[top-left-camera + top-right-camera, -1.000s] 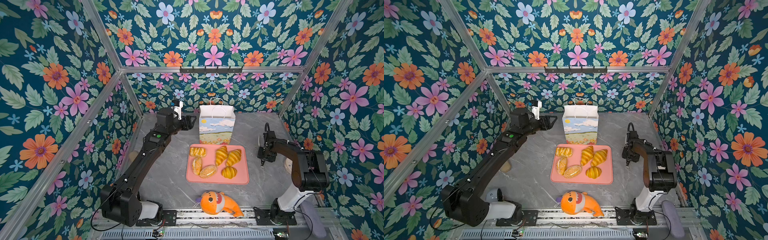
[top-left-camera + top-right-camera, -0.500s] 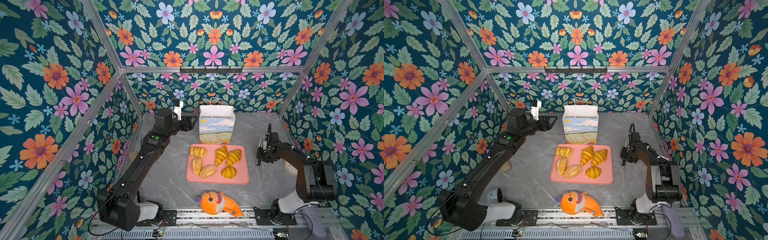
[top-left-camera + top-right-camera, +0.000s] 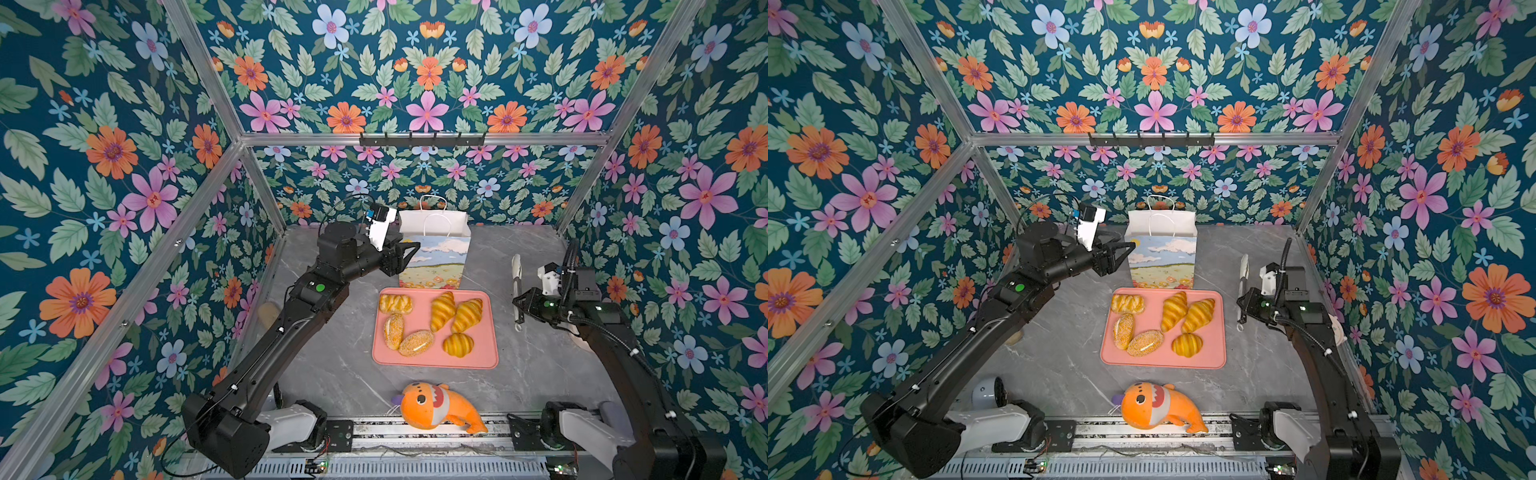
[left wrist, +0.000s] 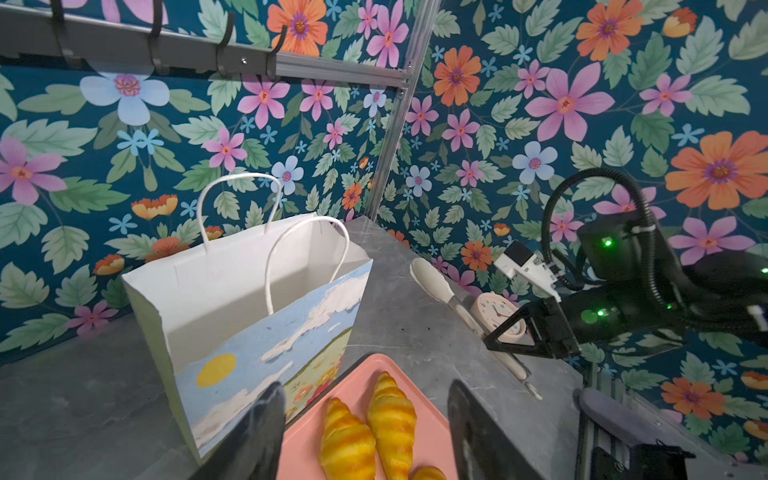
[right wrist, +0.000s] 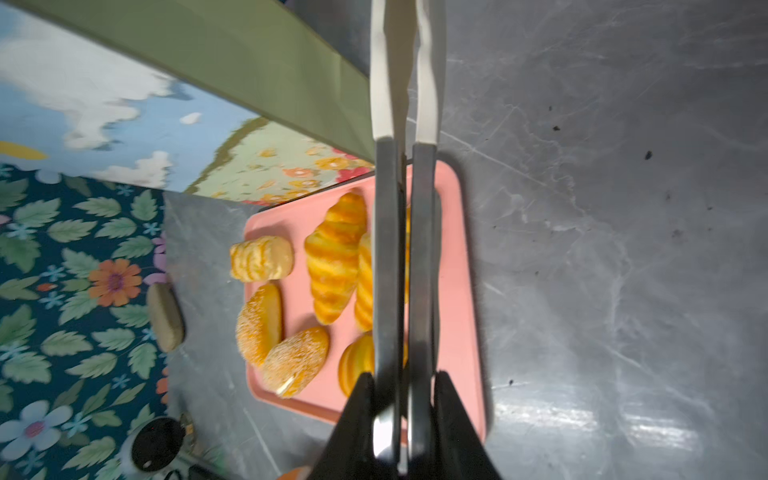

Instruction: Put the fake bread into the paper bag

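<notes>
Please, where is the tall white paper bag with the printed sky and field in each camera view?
In a top view: the tall white paper bag stands at centre back.
In a top view: the bag, again centre back.
Left wrist: whole bag, mouth open, behind the flat pink tray.
Right wrist: only its printed face and one side wall, beyond the white-tipped metal tongs.
Shared landmark: that tray, directly in front of the bag.

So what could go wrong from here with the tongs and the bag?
The right gripper pinches the tongs nearly closed, so they may not spread enough for a croissant. The paper bag stands free; the open left gripper near it grips nothing, so a nudge from the tongs could tip it.
</notes>
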Robot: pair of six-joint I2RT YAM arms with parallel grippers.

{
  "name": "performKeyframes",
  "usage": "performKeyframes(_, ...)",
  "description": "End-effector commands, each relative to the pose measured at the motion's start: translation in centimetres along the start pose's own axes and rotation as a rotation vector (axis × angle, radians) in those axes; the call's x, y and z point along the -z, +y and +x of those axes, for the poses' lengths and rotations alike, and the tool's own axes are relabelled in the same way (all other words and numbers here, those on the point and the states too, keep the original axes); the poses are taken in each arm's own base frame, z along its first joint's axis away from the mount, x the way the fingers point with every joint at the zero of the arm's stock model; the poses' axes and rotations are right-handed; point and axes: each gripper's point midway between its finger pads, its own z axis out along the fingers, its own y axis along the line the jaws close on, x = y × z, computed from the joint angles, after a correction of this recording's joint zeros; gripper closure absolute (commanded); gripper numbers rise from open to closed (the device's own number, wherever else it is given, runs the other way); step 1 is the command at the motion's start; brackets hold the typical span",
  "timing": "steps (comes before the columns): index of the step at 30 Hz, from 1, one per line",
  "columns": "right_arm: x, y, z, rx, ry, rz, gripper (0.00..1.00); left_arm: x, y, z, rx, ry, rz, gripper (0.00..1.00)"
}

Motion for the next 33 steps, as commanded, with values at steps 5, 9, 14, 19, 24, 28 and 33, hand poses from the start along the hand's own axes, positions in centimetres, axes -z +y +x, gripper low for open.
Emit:
performKeyframes(5,3.3,5.4,4.6,0.024,0.164,-0.174,0.81,-1.4,-6.6,1.8,-0.331,0.014,0.216,0.41)
performKeyframes(9,4.5,6.6,7.5,0.066,0.249,-0.193,0.79,-2.1,-9.0,4.1,-0.465,0.064,0.288,0.39)
performKeyframes(14,6.1,7.0,10.2,0.074,0.318,-0.219,0.80,-2.6,-11.5,9.0,-0.682,0.139,0.405,0.30)
performKeyframes(19,6.8,7.9,12.3,0.101,0.376,-0.264,0.79,-3.7,-13.3,12.0,-0.835,0.186,0.449,0.24)
performKeyframes(24,6.0,9.1,14.0,0.175,0.451,-0.263,0.80,-5.2,-14.4,14.7,-0.943,0.277,0.472,0.24)
performKeyframes(28,5.0,10.4,14.9,0.229,0.498,-0.268,0.79,-5.4,-15.0,17.1,-1.016,0.339,0.525,0.25)
performKeyframes(33,4.3,10.7,15.0,0.244,0.513,-0.263,0.79,-4.5,-14.9,20.0,-1.057,0.403,0.585,0.24)
